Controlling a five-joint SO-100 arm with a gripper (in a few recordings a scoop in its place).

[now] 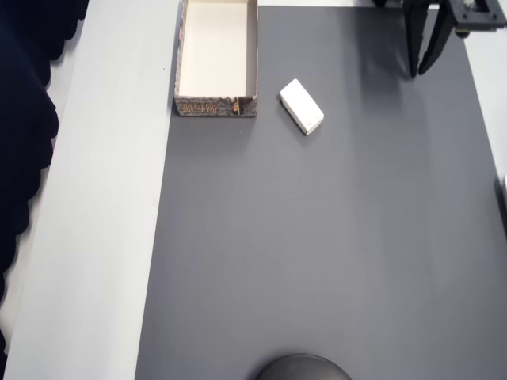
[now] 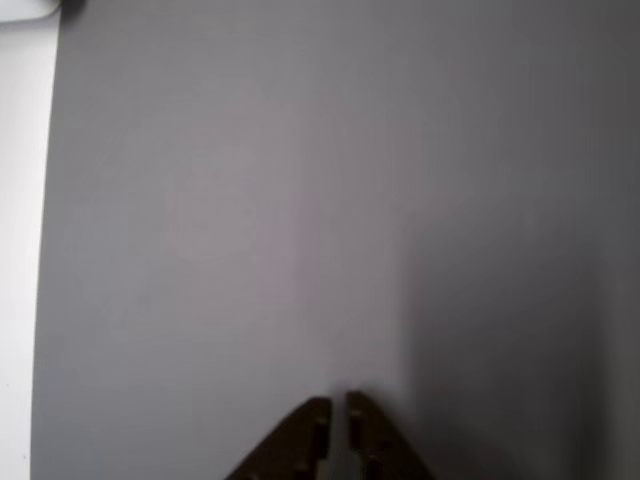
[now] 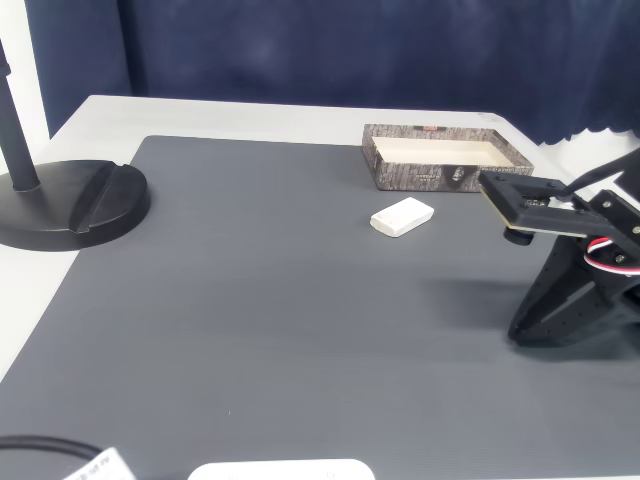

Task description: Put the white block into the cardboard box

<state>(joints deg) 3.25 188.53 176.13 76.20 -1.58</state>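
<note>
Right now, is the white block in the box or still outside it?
Outside. The block lies flat on the grey mat, just beside the box, whose cream inside looks empty in the overhead view.

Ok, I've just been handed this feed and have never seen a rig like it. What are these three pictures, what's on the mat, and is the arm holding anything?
They show one moment from three cameras. The overhead view looks straight down at a dark grey mat on a pale table. The fixed view looks across the same mat from the side. The wrist view rides on the arm, so the two dark tips at its bottom edge are the arm's own tool.

The machine is a small black robot arm; its tool hangs at the mat's top right in the overhead view, tips nearly together, holding nothing.

On the mat lie the white block and, just left of it in that view, apart from it, the open cardboard box, which is empty. The black round stand in the fixed view has a pole rising out of frame.
</note>
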